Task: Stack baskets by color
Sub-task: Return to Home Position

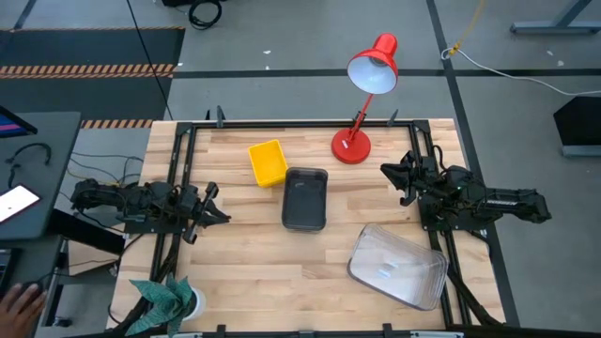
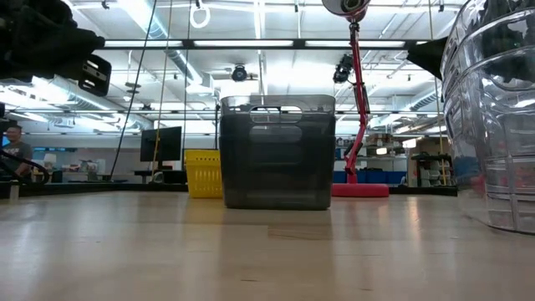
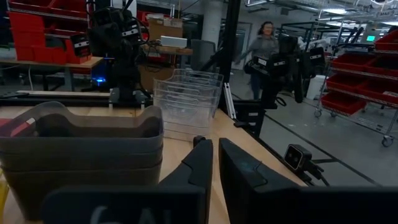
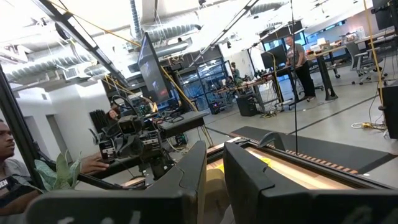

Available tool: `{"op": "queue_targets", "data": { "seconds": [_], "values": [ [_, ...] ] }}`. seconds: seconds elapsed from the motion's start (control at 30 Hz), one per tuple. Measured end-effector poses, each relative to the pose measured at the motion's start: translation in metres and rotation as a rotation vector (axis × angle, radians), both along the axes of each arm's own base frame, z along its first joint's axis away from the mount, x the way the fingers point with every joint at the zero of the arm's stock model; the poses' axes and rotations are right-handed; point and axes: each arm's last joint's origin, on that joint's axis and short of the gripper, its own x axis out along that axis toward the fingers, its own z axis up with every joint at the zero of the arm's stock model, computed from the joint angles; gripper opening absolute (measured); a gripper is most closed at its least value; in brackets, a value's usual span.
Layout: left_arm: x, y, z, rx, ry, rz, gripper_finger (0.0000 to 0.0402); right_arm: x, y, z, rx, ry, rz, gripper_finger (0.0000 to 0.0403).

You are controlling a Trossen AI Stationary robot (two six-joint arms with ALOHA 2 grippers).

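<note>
While both arms are held up at the two sides, all stands sorted by color on the pale wooden table (image 1: 254, 272).

The left gripper (image 1: 216, 203) is at the left edge and the right gripper (image 1: 394, 183) at the right edge. Each has its dark fingers pressed almost together, with only a thin slit between, and pinches nothing. At the middle stands the smoky grey translucent basket (image 1: 305, 199), rectangular with rounded corners; the left wrist view shows several rims nested one in another. Just beside its far left corner sits the small opaque yellow basket (image 1: 268, 161), with slotted walls. Near and to the right, well apart, lies the larger clear basket (image 1: 397, 267), glossy and turned at an angle, also with nested walls. A red desk lamp (image 1: 353, 145) stands at the far edge.
</note>
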Motion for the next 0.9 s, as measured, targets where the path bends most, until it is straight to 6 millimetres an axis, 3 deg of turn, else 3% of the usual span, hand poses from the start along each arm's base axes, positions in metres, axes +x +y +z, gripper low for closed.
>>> {"op": "queue_targets", "data": {
  "seconds": [0.9],
  "values": [
    [0.0000, 0.0000, -0.0002, 0.000, 0.001, 0.000, 0.0029, 0.0000, 0.0000, 0.0001, 0.000, 0.000, 0.000, 0.0062]
  ]
}}
